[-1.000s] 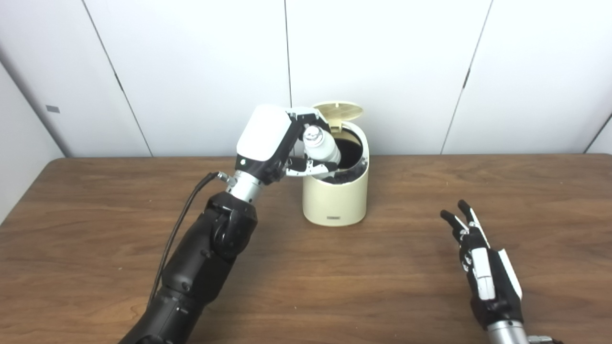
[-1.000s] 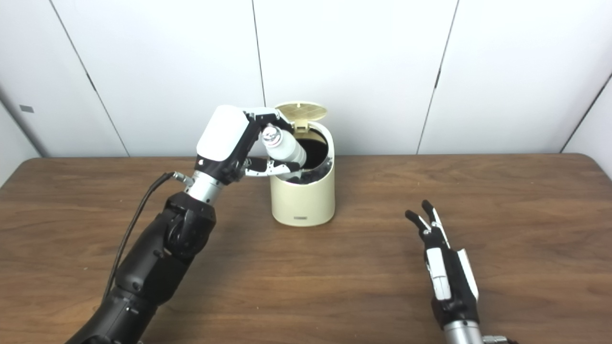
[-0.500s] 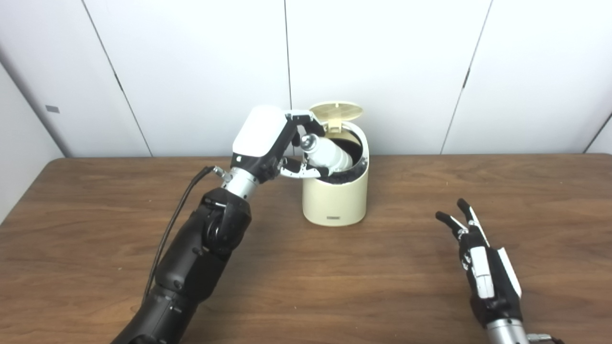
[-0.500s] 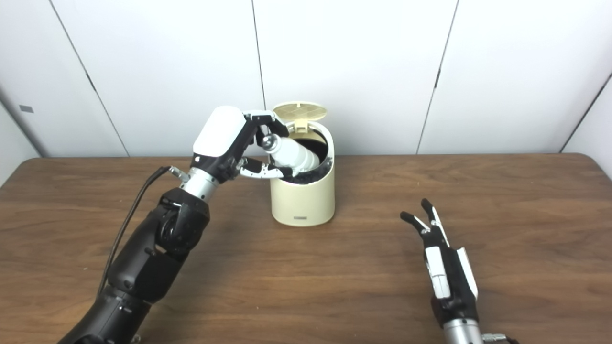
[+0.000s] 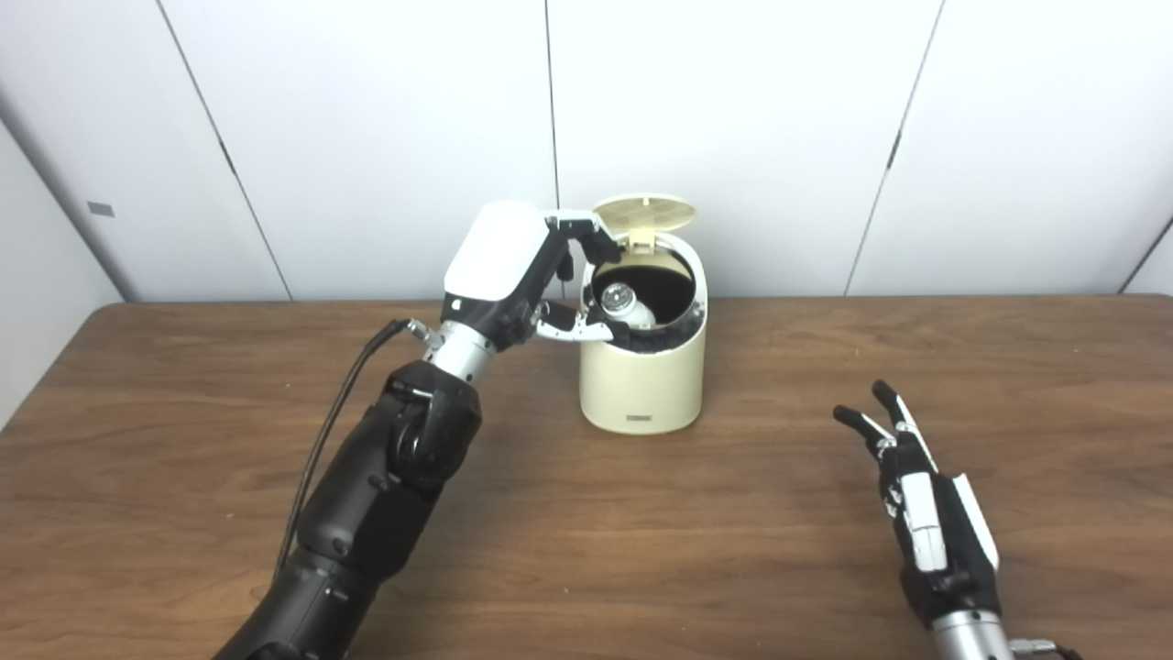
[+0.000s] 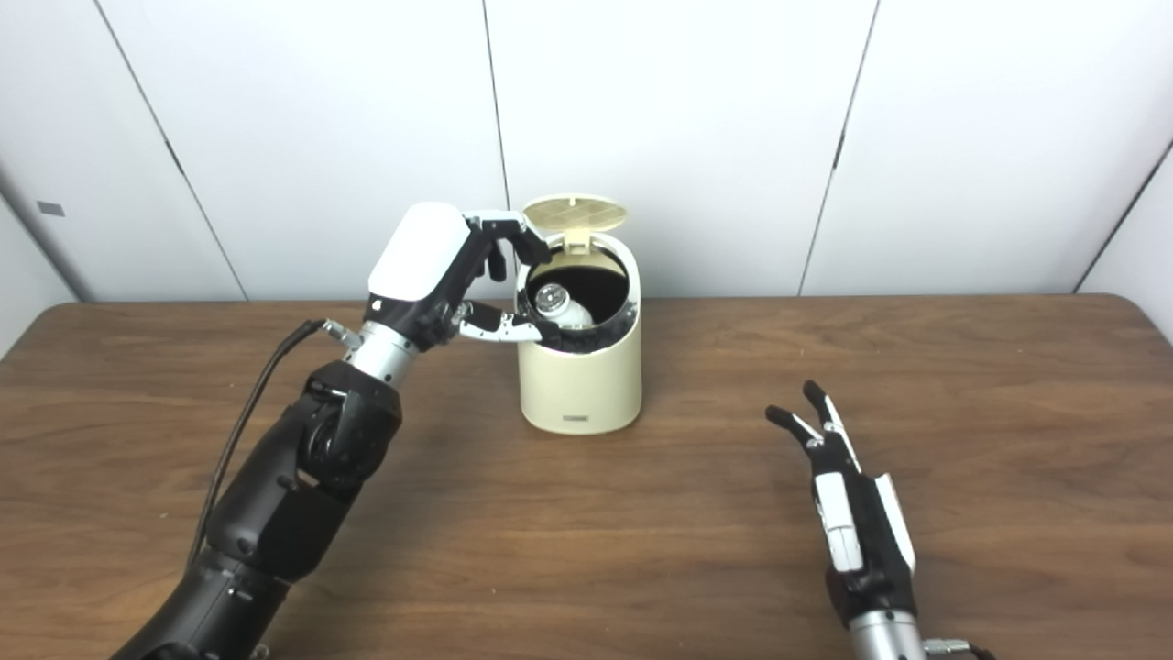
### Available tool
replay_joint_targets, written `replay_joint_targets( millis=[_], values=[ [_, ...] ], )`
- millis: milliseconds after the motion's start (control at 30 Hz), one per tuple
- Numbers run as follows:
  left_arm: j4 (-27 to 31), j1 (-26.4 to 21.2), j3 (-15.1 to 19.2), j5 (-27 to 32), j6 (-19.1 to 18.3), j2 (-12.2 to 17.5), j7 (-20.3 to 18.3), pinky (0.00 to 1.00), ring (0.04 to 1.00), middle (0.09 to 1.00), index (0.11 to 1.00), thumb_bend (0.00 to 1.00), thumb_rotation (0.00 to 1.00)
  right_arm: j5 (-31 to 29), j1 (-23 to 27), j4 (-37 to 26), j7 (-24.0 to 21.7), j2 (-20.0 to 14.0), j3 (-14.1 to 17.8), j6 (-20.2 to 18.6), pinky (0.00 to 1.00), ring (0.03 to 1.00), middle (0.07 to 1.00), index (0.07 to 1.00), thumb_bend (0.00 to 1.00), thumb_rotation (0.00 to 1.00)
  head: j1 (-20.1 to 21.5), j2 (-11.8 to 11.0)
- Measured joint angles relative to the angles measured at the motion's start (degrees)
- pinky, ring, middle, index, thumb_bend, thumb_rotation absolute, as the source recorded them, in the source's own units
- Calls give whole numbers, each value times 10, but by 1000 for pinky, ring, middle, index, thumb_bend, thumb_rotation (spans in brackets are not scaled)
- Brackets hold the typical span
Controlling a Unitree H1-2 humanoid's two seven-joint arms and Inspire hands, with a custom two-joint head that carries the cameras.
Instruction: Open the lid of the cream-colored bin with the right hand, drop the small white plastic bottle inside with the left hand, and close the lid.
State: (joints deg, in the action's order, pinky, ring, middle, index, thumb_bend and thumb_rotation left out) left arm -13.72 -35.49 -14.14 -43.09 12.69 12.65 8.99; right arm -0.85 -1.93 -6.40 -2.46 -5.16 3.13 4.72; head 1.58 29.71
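Cream-colored bin (image 5: 643, 385) on the wooden table (image 5: 586, 550), before white wall panels (image 5: 367, 137); its lid (image 5: 645, 212) stands raised at the rear. The small white bottle (image 5: 623, 303) lies inside the bin's dark opening, cap toward the camera. Left hand (image 5: 522, 275) is poised beside the bin's left rim, fingers curled, empty. Right hand (image 5: 926, 513) rests well apart, fingers extended, empty. A small label on the bin's front is illegible.
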Motion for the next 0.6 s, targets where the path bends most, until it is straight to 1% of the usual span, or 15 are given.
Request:
replay_joint_targets(
  millis=[67, 133, 233, 300, 433, 467, 500, 533, 567, 600],
  values=[
    [17, 7, 13, 28, 3, -2, -2, 282, 344, 499, 518, 1000, 138, -1, -1, -1, 0, 0, 1, -1, 1000, 937, 852, 950, 681, 992, -1, 2],
    [46, 19, 31, 64, -8, -9, -11, 289, 364, 517, 538, 953, 144, -2, -1, -1, 0, 0, 2, -1, 1000, 937, 856, 951, 678, 997, -3, 3],
    [103, 39, 57, 109, -51, -25, -39, 292, 386, 510, 555, 895, 95, -3, -2, -1, 0, -1, 4, -1, 1000, 947, 863, 951, 682, 1000, -4, 4],
    [128, 51, 68, 135, -71, -33, -53, 292, 391, 508, 560, 871, 60, -2, -3, -2, 0, -2, 4, -1, 1000, 949, 866, 953, 677, 1000, -4, 4],
    [176, 79, 92, 185, -125, -40, -86, 331, 433, 524, 568, 817, 111, -6, -3, -2, 0, -3, 5, -1, 1000, 958, 871, 951, 687, 996, -7, 6],
    [188, 85, 97, 194, -139, -40, -92, 338, 442, 530, 569, 805, 125, -7, -4, -3, 0, -3, 6, -1, 1000, 959, 871, 951, 688, 996, -8, 4],
    [195, 90, 101, 199, -149, -40, -96, 376, 482, 553, 568, 767, 159, -8, -5, -3, 0, -3, 6, -1, 1000, 960, 872, 950, 685, 996, -8, 4],
    [201, 93, 104, 210, -162, -41, -99, 404, 511, 570, 569, 752, 180, -8, -6, -4, 0, -4, 7, -2, 1000, 961, 873, 951, 683, 998, -8, 4],
    [209, 98, 109, 219, -172, -41, -103, 421, 528, 578, 568, 744, 177, -9, -6, -5, 0, -5, 7, -4, 1000, 961, 873, 952, 683, 998, -10, 3],
    [222, 105, 114, 230, -189, -41, -110, 436, 542, 586, 567, 723, 144, -10, -7, -6, -1, -5, 7, -7, 1000, 962, 875, 954, 680, 997, -11, 4]
  ],
)
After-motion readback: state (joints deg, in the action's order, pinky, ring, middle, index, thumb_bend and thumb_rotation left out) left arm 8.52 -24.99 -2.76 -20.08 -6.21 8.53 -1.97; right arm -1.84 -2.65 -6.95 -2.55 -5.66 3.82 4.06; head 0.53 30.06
